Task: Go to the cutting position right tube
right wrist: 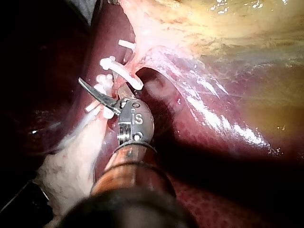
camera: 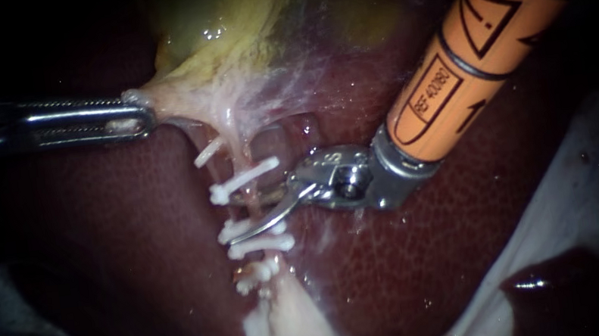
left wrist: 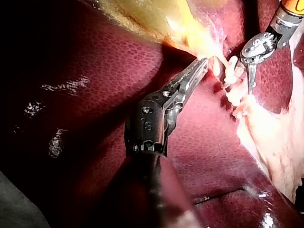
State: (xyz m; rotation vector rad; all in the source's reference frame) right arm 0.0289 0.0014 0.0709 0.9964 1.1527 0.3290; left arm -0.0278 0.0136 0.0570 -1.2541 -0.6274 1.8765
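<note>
My left instrument (camera: pixel 135 121) comes in level from the left, jaws shut on the pale neck tissue of the yellow-green gallbladder (camera: pixel 220 17), holding it taut; its tip (left wrist: pixel 202 66) shows the same grip in the left wrist view. My right instrument (camera: pixel 250 214), orange-sleeved, ends in two thin curved blades. They stand open astride a thin tube (camera: pixel 244 197), between an upper white clip (camera: pixel 244 179) and lower white clips (camera: pixel 256 234). The right wrist view shows the open blades (right wrist: pixel 107 90) among the clips (right wrist: pixel 124 72). Another strand with a clip (camera: pixel 206 153) runs just to the left.
Dark red liver (camera: pixel 439 250) lies under and around everything. Pale fatty tissue (camera: pixel 289 329) hangs below the clips. A whitish sheet (camera: pixel 583 179) borders the lower right, with a dark wet pool (camera: pixel 557 281) beside it.
</note>
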